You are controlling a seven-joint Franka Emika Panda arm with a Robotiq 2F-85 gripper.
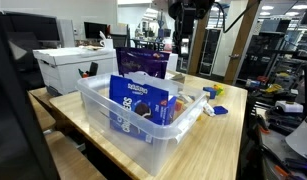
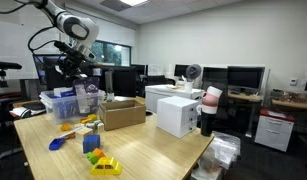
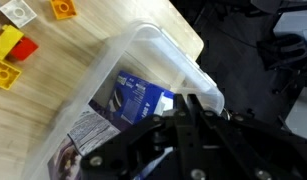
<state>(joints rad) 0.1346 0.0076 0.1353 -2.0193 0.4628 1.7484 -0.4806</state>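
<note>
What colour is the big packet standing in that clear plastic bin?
The packet is blue; an exterior view shows it best.

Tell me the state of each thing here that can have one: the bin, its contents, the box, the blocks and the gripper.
clear plastic bin: no lid, partly filled
blue cookie package: upright inside the bin
cardboard box: top open
toy blocks: loose on the table, outside the bin
gripper: over the bin, nearly shut
</note>
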